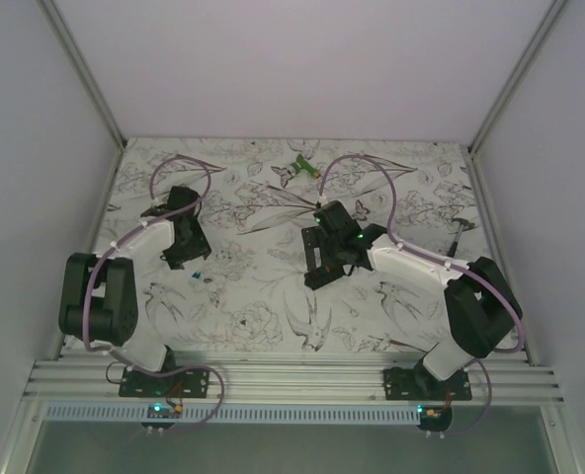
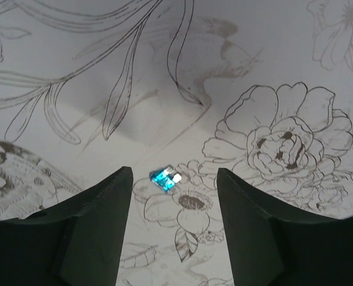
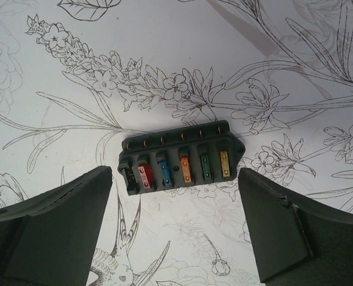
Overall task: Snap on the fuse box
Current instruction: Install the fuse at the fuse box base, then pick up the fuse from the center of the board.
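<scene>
Straddling blue fuse (image 2: 166, 178) on table (image 2: 296, 53): left gripper (image 2: 174, 173) part open, gripping nothing | right gripper (image 3: 175, 170) wide, empty, over fuse box (image 3: 179, 162) | step: likely fuse pickup | next: pinch squarely, seat in the box

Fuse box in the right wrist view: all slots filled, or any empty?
Not full. The fuse box holds five coloured fuses; the end slot beside the red fuse looks dark and empty.

From above, the right gripper (image 1: 324, 265) partly hides the fuse box (image 3: 179, 164) beneath it. Each wrist view's bottom edge cuts off its fingers (image 2: 99, 232). Beyond the right gripper, the green-and-white gadget (image 1: 302, 166) is too small to make out.
</scene>
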`<action>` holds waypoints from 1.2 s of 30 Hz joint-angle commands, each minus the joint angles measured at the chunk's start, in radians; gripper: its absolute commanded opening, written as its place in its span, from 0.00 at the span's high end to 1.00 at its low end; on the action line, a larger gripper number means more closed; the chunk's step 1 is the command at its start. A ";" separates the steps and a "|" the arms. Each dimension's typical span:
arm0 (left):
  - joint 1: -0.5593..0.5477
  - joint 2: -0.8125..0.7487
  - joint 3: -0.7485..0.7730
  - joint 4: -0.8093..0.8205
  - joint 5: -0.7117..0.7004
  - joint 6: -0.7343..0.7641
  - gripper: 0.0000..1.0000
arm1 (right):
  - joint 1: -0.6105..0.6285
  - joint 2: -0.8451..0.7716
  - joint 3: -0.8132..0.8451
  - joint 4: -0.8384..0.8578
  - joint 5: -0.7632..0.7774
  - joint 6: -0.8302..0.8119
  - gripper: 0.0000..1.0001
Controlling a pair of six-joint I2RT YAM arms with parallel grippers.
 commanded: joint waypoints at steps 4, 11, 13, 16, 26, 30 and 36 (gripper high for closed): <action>0.017 0.099 0.035 0.046 0.067 0.096 0.51 | -0.009 -0.021 -0.007 0.028 0.015 -0.017 0.06; 0.022 0.117 -0.008 0.024 0.141 0.063 0.58 | -0.009 -0.022 -0.004 0.026 0.017 -0.021 0.06; 0.022 0.108 -0.023 -0.002 0.134 0.050 0.58 | -0.009 -0.021 -0.004 0.026 0.014 -0.022 0.06; 0.022 0.093 -0.039 -0.032 0.131 0.036 0.58 | -0.009 -0.017 0.000 0.025 0.012 -0.025 0.06; -0.010 0.029 -0.039 -0.066 0.168 -0.001 0.52 | -0.008 -0.015 -0.001 0.024 0.000 -0.027 0.07; -0.009 -0.017 -0.044 -0.101 0.079 -0.013 0.47 | -0.009 -0.021 -0.004 0.023 0.000 -0.028 0.07; -0.011 0.004 -0.045 -0.120 0.030 0.012 0.43 | -0.009 -0.022 -0.005 0.024 0.000 -0.033 0.06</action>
